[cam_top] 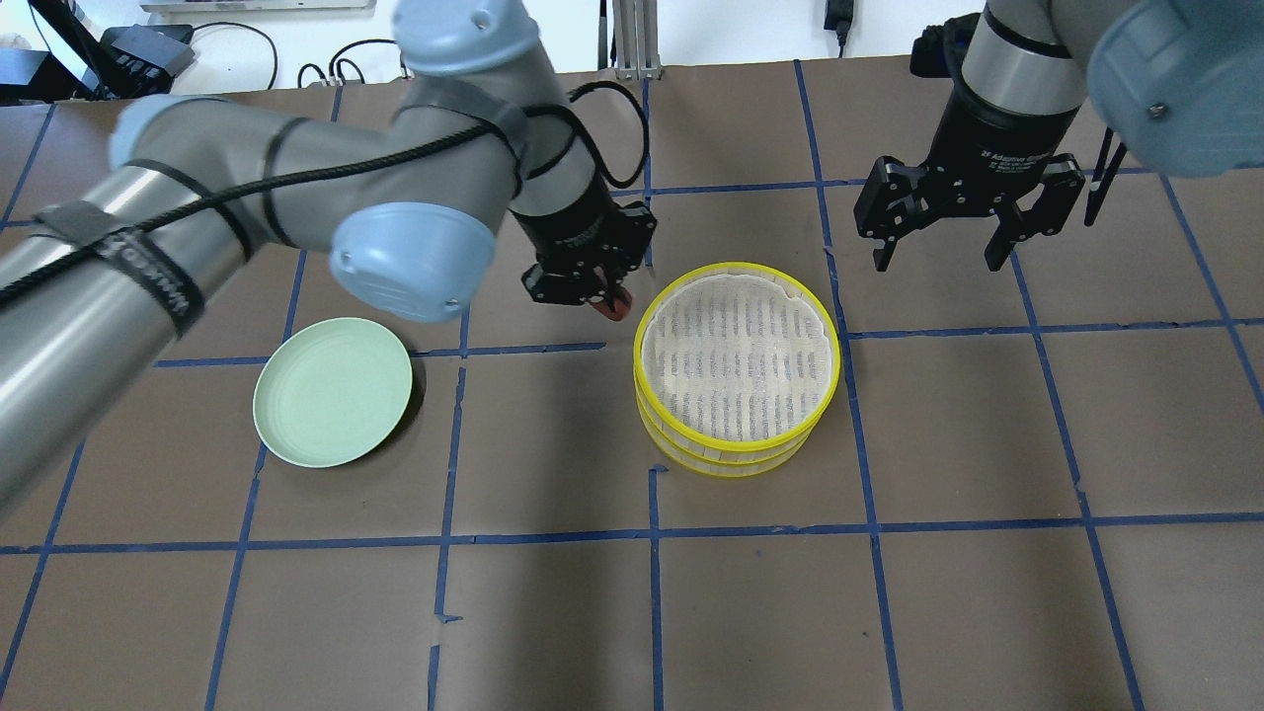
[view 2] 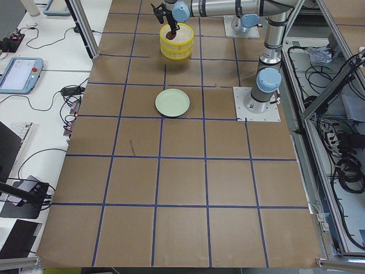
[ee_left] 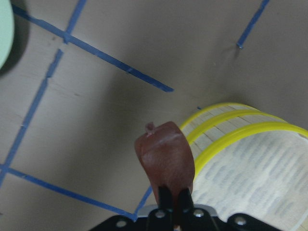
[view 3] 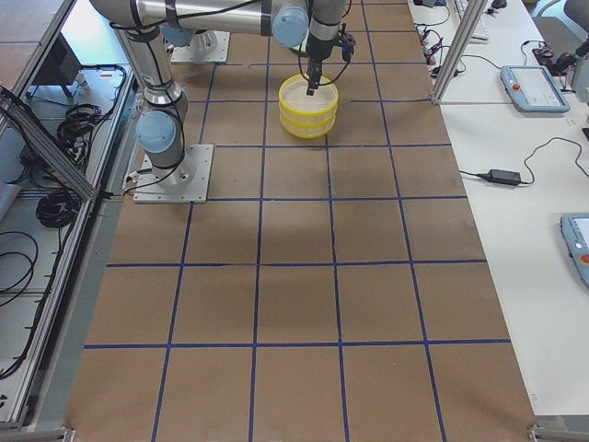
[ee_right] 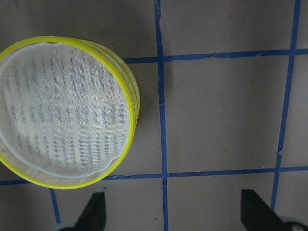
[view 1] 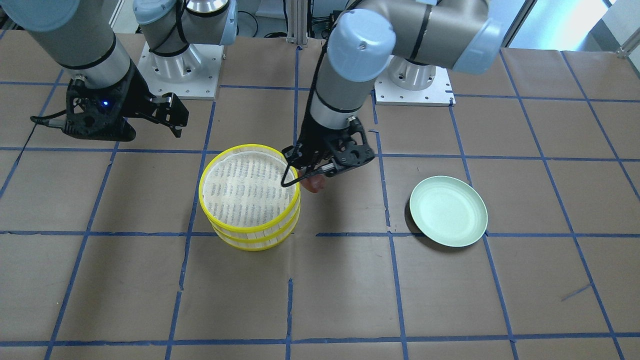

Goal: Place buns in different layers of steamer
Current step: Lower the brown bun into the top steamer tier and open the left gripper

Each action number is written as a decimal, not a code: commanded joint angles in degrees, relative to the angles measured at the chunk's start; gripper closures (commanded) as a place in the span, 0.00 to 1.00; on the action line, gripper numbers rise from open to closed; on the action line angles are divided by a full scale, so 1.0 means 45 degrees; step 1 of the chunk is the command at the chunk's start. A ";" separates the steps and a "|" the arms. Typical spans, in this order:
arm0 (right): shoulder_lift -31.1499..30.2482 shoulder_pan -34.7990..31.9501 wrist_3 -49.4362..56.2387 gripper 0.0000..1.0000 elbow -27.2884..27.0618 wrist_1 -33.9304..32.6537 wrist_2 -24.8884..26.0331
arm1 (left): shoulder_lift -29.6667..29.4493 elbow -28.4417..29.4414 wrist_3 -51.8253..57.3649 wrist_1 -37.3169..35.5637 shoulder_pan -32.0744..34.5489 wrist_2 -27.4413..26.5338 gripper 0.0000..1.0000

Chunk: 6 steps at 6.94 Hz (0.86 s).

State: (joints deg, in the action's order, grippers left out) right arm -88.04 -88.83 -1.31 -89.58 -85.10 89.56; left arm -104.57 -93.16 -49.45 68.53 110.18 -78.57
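So the left gripper (cam_top: 604, 299) is closed down narrow on the dark reddish-brown bun (ee_left: 165, 156). It sits just left of centre in the overhead view, right beside the yellow rim of the steamer but not over it yet.

In the left wrist view the jaws only pinch 1 end of the bun, and most of it sticks out past the fingertips. My guess is that it's light and squishy, like a soft toy or dough. Weight is no issue, but a hard squeeze would dent it, and an end grip like this could let it droop or twist. If I were regrasping, I'd take it across the short width near the middle.

The 2 layers are stacked, top layer (cam_top: 736, 351) on bottom layer (cam_top: 731, 464), and the top liner shows no bun. That liner looks thin and floppy, so I'd let go low rather than drop it.

I can't find the white bun in any view; it may be hidden under the top layer, no way to tell.

The right gripper (cam_top: 936, 259) hangs spread wide at the upper right, holding nothing. The pale green plate (cam_top: 331, 390) is on the table (cam_top: 889, 592), well off to the left.
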 commanded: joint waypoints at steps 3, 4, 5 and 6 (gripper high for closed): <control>-0.0317 0.0034 0.0038 0.00 0.0101 -0.0483 -0.0018 | -0.0767 -0.0099 -0.1200 -0.1129 0.1004 0.0252 0.06; -0.0317 0.0033 0.0018 0.00 0.0102 -0.0483 -0.0018 | -0.0767 -0.0099 -0.1218 -0.1089 0.1004 0.0271 0.03; -0.0317 0.0033 -0.0060 0.00 0.0102 -0.0483 -0.0038 | -0.0767 -0.0002 -0.1199 -0.1050 0.1004 0.0271 0.01; -0.0317 0.0033 -0.0080 0.00 0.0102 -0.0541 -0.0038 | -0.0728 -0.0001 -0.1238 -0.1030 0.1004 0.0271 0.01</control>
State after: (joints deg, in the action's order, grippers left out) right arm -89.47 -88.68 -1.47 -89.12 -87.33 89.42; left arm -107.97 -93.30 -54.91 63.74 114.69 -77.34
